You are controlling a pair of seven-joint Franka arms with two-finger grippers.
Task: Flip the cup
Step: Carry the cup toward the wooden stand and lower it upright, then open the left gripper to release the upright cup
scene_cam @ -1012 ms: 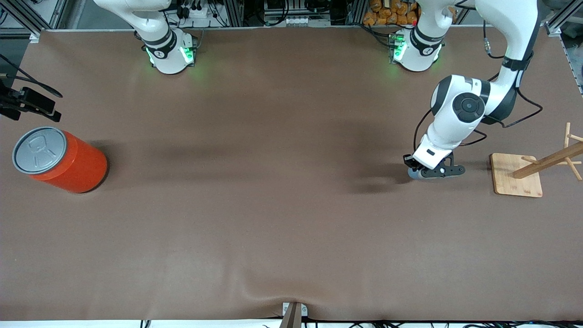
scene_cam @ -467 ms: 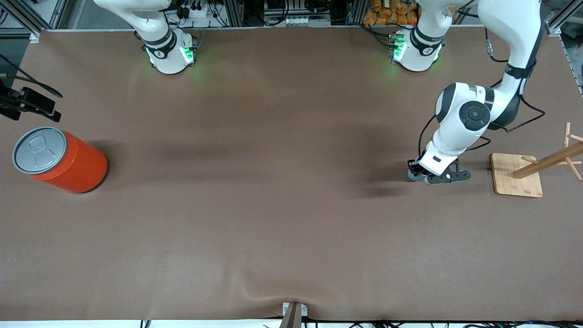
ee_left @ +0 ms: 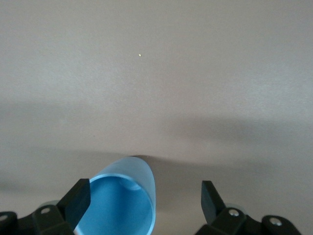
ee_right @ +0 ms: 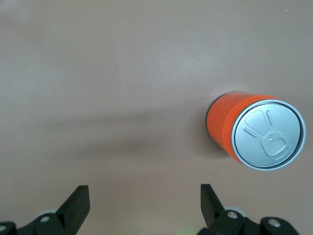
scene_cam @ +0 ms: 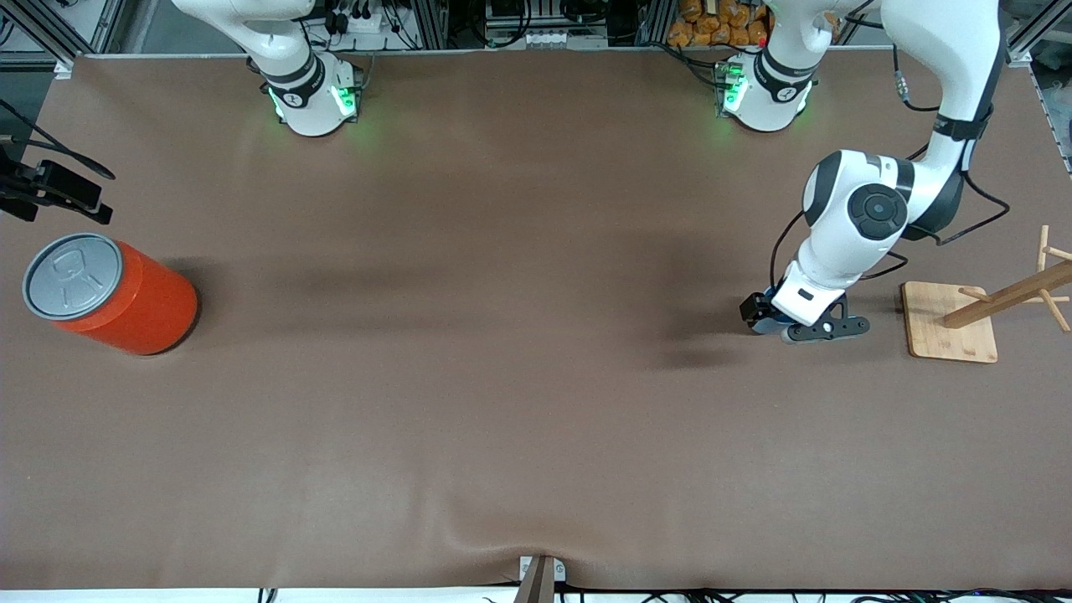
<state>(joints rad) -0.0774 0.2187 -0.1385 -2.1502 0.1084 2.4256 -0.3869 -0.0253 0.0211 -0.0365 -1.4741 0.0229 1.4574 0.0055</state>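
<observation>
Both arms are glossy white with black joint rings. Their bases glow green. Black cables run along the left arm (scene_cam: 871, 209), and the fingers (ee_left: 78, 200) are black.

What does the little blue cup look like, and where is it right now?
The cup is small, plain and light blue, with a smooth matte plastic look and no handle. Its mouth is open toward the left wrist camera, so its hollow inside shows, and it seems to stand on the brown table. It sits between the open fingers of the left gripper, close against one finger and well apart from its partner. From the front view only a sliver shows, beside the wooden rack.
</observation>
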